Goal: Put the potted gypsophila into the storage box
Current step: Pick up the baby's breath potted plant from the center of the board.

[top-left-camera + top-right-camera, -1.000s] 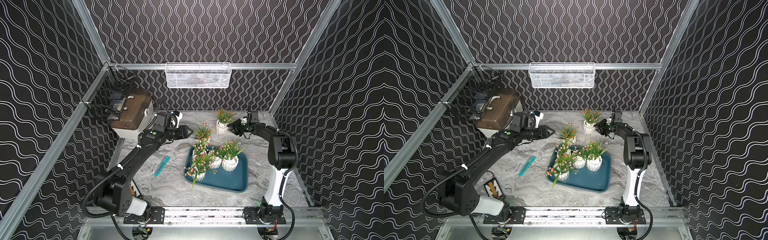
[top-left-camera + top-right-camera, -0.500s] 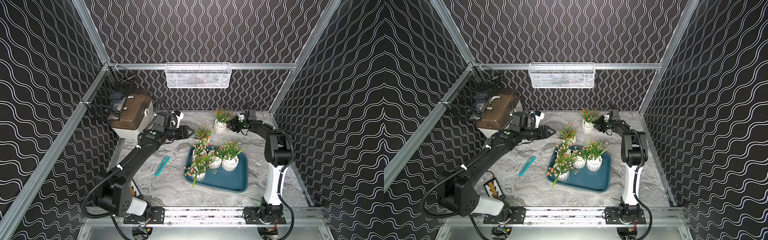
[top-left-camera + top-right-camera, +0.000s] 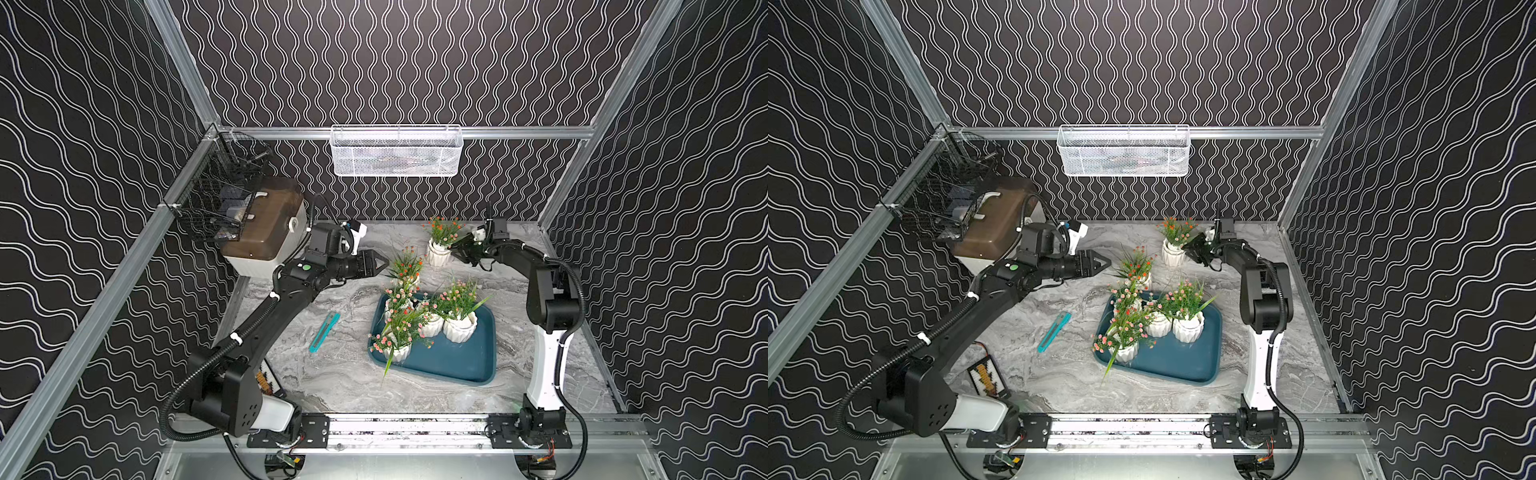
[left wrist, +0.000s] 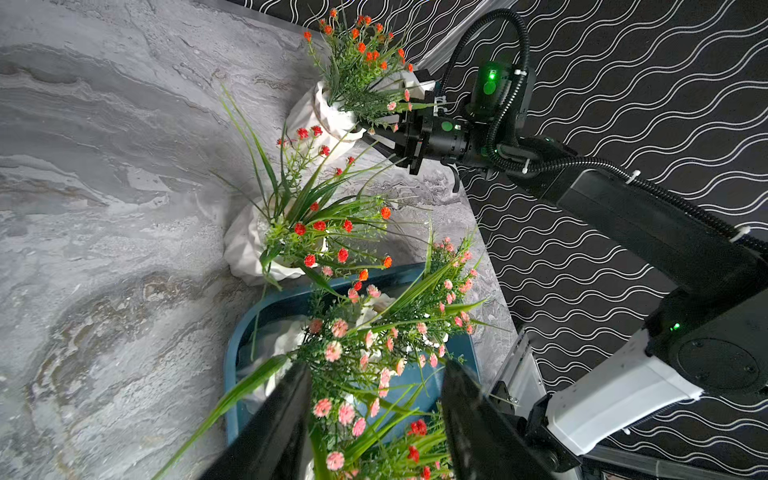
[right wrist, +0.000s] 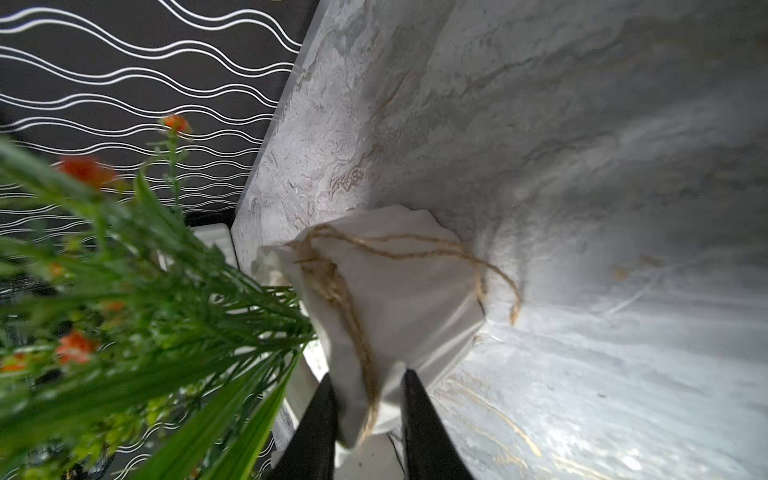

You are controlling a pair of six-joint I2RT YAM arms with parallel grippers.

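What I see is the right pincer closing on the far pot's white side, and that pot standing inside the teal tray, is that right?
Not quite. The right pincer is closing on the far pot's white side, but that pot stands on the marble table behind the teal tray, not inside it, as both top views show.

Grey marble table point(image 3: 340, 386) carries the storage box point(image 3: 457, 365), a teal cutter point(image 3: 325, 332), a potted gypsophila point(image 4: 245, 253) just beside the box

Several potted gypsophila point(image 3: 459, 328) in storage box point(image 3: 457, 359)
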